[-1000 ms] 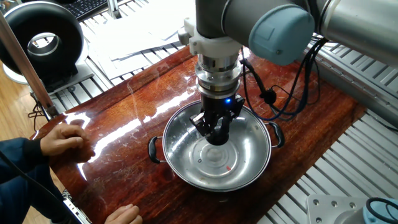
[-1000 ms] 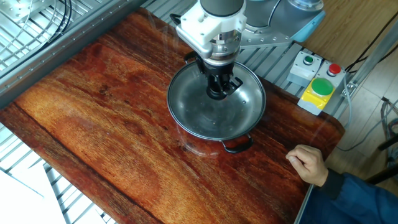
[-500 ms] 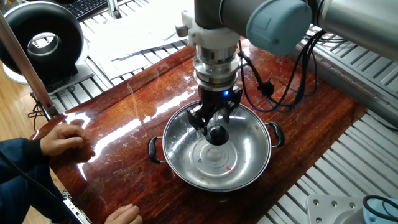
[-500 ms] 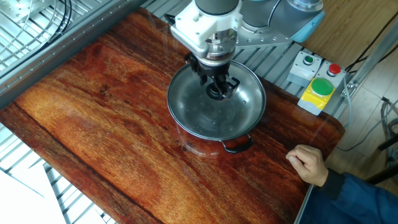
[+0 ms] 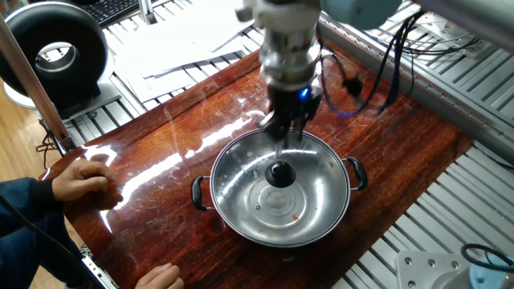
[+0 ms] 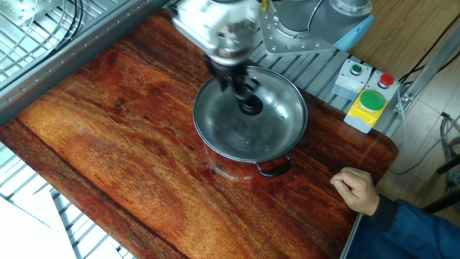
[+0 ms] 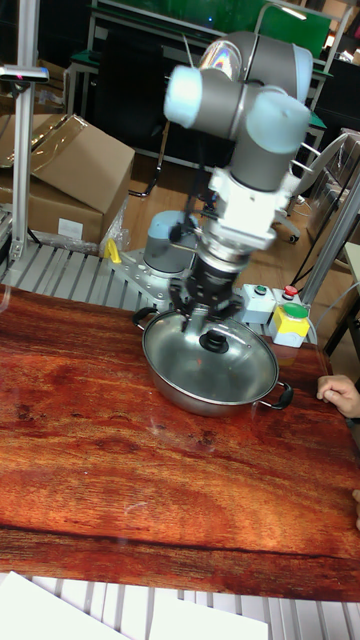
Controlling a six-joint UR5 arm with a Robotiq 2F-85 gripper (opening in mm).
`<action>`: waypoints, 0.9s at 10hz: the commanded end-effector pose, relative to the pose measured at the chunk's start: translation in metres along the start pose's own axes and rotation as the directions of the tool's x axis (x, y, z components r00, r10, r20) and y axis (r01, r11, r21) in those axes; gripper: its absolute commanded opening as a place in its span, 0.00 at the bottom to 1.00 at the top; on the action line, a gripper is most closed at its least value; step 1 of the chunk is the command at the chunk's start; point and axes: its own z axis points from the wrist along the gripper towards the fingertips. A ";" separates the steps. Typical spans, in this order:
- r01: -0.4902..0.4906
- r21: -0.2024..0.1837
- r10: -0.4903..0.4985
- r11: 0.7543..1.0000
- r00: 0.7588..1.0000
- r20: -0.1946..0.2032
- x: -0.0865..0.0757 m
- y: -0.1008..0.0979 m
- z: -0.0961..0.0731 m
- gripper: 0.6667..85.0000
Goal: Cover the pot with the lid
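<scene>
Lid (image 5: 279, 191): seated on pot (image 5: 241, 221), knob just below pincer (image 5: 286, 131). Pincer: was open over knob a second ago, now lifted clear, jaws apart, empty, motion-blurred. I judge cover step done; only retreat left.

No readable text, labels or numbers.

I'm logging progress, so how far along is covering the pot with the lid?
Essentially done: the glass lid sits level on the steel pot, its rim matching the pot's all round. The hand is open above the black knob, apart from it and holding nothing. All that looks left is for the arm to clear away.
</scene>
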 end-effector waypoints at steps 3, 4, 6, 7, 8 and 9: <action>0.042 -0.010 -0.042 0.999 0.998 0.037 -0.024 -0.084 -0.013 0.01; 0.044 -0.012 -0.044 0.999 0.998 0.047 -0.025 -0.092 -0.009 0.01; 0.030 -0.020 -0.029 0.999 0.999 0.038 -0.022 -0.099 -0.003 0.01; 0.029 -0.028 -0.028 0.999 0.999 0.039 -0.022 -0.097 -0.003 0.01; 0.033 -0.035 -0.031 0.999 0.998 0.045 -0.025 -0.095 -0.003 0.01; 0.038 -0.038 -0.036 0.999 0.998 0.045 -0.025 -0.094 -0.002 0.01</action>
